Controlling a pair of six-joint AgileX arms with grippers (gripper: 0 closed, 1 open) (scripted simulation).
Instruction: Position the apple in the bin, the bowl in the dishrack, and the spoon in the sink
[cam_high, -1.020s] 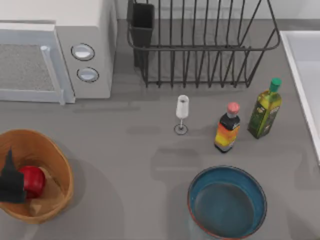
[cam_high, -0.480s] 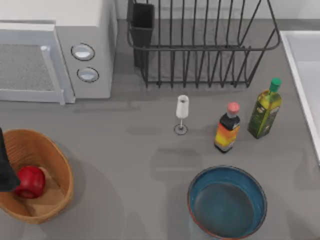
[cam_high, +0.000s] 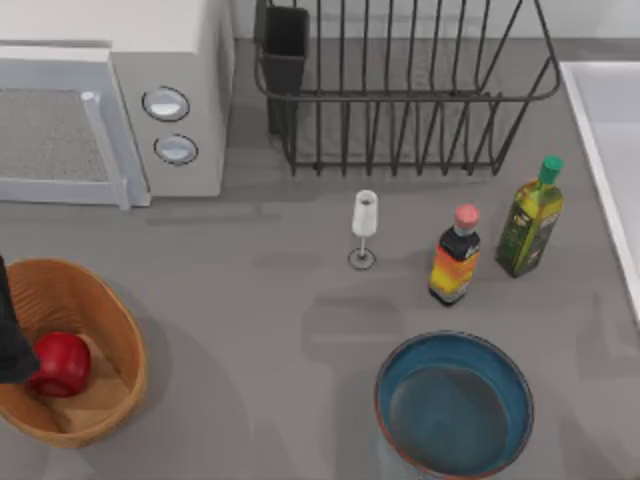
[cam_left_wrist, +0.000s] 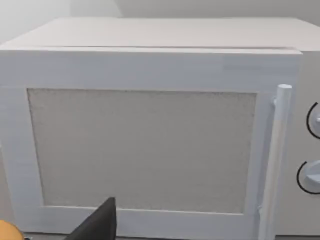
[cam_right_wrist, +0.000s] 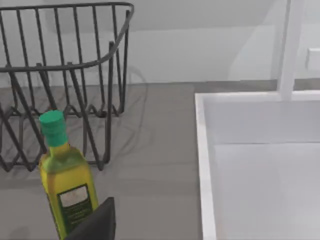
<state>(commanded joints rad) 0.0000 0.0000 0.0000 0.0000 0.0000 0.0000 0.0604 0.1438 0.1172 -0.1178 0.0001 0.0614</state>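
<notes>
The apple (cam_high: 60, 363) lies inside the bin (cam_high: 118, 325), at the counter's (cam_high: 260, 320) front left corner, resting on the basket's lighter wooden floor toward its left side. My left gripper (cam_high: 10, 335) hangs at the counter's left edge, over the bin's left rim and just beside the apple; whether its fingers are parted or closed I cannot tell. In the left wrist view one dark finger (cam_left_wrist: 97, 222) juts up in front of the white microwave (cam_left_wrist: 150, 130), which stands at the counter's back left corner.

The bowl (cam_high: 454, 403) sits upright on the counter near the front edge, right of centre, well apart from the dishrack (cam_high: 400, 90) standing along the back edge. Between them stand a small white wine glass (cam_high: 364, 228), a red-capped sauce bottle (cam_high: 455, 256) and a green-capped oil bottle (cam_high: 530, 218). The sink (cam_high: 610, 140) runs along the counter's right edge.

My right gripper's dark finger (cam_right_wrist: 95, 222) shows in the right wrist view, with the oil bottle, the dishrack and the sink's raised rim beyond it; its grip likewise cannot be told.
</notes>
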